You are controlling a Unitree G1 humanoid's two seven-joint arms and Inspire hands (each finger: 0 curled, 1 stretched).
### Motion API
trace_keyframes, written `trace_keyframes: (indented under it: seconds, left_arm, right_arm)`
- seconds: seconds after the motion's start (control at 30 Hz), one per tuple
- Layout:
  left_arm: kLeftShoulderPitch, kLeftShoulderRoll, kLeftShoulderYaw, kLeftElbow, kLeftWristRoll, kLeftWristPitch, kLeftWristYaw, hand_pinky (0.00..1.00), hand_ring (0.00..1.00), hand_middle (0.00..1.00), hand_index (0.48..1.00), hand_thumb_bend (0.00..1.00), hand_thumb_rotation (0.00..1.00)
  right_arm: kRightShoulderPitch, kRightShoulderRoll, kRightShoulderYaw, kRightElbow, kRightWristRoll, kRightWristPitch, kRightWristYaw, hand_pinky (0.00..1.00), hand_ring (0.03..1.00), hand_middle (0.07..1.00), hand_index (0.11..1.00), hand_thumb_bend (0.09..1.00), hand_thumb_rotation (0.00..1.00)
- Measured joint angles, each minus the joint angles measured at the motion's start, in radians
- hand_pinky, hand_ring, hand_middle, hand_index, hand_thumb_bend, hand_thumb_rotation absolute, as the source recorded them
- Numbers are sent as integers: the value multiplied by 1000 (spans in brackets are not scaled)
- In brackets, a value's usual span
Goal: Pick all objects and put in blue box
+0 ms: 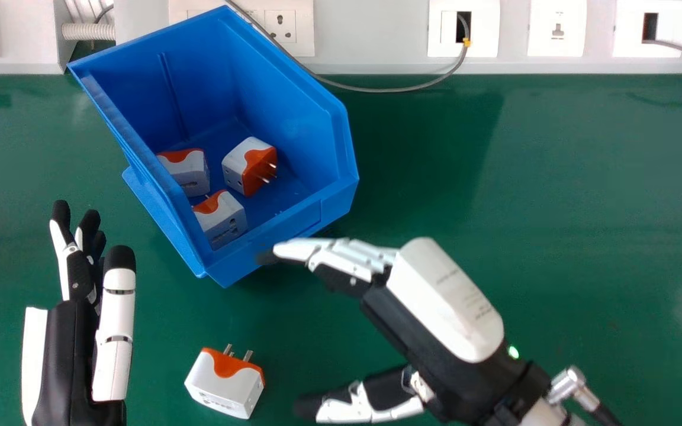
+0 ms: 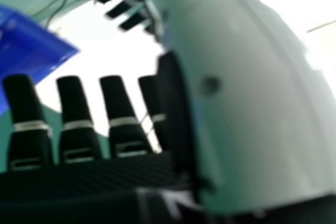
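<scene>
Partly hidden behind the blue box's [image 1: 332,136] rim, two adapters [image 1: 219,219] sit beside a third [image 1: 249,165], fully visible. A fourth adapter [image 1: 222,384] lies on the counter [image 1: 554,236], between the open right robot hand [image 1: 447,296] and the open left robot hand [image 1: 71,355], whose wrist is cut off. Whether the right fingertips touch the box is unclear.

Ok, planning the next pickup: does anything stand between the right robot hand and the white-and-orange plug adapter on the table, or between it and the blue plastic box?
Nothing visible stands between the right robot hand and the adapter, just green table; likewise towards the box, though its near wall must be cleared.
</scene>
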Motion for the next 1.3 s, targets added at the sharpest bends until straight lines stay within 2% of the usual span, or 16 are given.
trace_keyframes:
  seconds: [0.07, 0.23, 0.37, 0.53, 0.6, 0.67, 0.7, 0.8, 0.9, 0.97, 1.1, 1.2, 1.3]
  left_arm:
    - [-5, 4, 3, -5, -1, 6, 0, 1000, 1000, 1000, 1000, 298, 952]
    - [-5, 6, 7, -25, -5, 42, -1, 1000, 1000, 1000, 1000, 301, 945]
    - [-4, 10, 9, -35, -10, 43, -1, 1000, 1000, 1000, 1000, 285, 940]
    - [7, 9, 12, -54, 0, 59, 4, 1000, 1000, 1000, 1000, 297, 943]
    - [12, 9, 18, -54, -2, 63, 4, 1000, 1000, 1000, 1000, 318, 940]
    - [18, 9, 20, -55, -10, 64, 3, 1000, 1000, 1000, 1000, 323, 919]
    - [20, 8, 23, -55, -15, 64, 2, 1000, 1000, 1000, 1000, 325, 915]
    - [24, 8, 29, -55, -26, 63, 0, 1000, 1000, 1000, 1000, 316, 898]
    - [26, 8, 31, -55, -27, 59, 0, 1000, 1000, 1000, 1000, 298, 908]
    - [29, 8, 33, -54, -29, 51, -1, 1000, 1000, 1000, 1000, 292, 911]
    - [31, 8, 36, -51, -39, 35, -2, 1000, 1000, 1000, 1000, 298, 913]
    - [36, 8, 38, -37, -41, 21, -5, 1000, 1000, 1000, 1000, 307, 917]
    - [37, 8, 38, -29, -41, 18, -6, 1000, 1000, 1000, 1000, 322, 924]
  right_arm:
    - [-1, 2, 6, 19, 0, -30, 4, 578, 731, 772, 759, 490, 79]
    - [-26, 22, 40, 98, -24, -72, 15, 535, 701, 750, 740, 483, 129]
    - [-71, 48, 65, 140, -55, -96, 19, 552, 702, 737, 711, 537, 85]
    - [-163, 98, 105, 232, -92, -132, 17, 525, 677, 710, 695, 596, 47]
    - [-202, 115, 119, 267, -117, -136, 16, 528, 682, 719, 708, 591, 43]
    - [-239, 124, 134, 297, -130, -140, 17, 528, 684, 726, 714, 576, 31]
    - [-259, 129, 139, 314, -143, -145, 15, 521, 675, 720, 707, 589, 26]
    - [-317, 147, 159, 362, -182, -151, 15, 534, 688, 741, 723, 555, 27]
    - [-370, 159, 177, 408, -194, -153, 20, 542, 698, 748, 723, 610, 4]
    - [-412, 165, 184, 440, -199, -152, 32, 562, 721, 764, 745, 611, 1]
    - [-495, 169, 205, 493, -231, -151, 57, 576, 733, 770, 751, 659, 0]
    - [-533, 179, 222, 540, -246, -146, 61, 576, 734, 767, 744, 717, 0]
    - [-568, 187, 238, 590, -264, -134, 63, 576, 734, 764, 739, 728, 0]
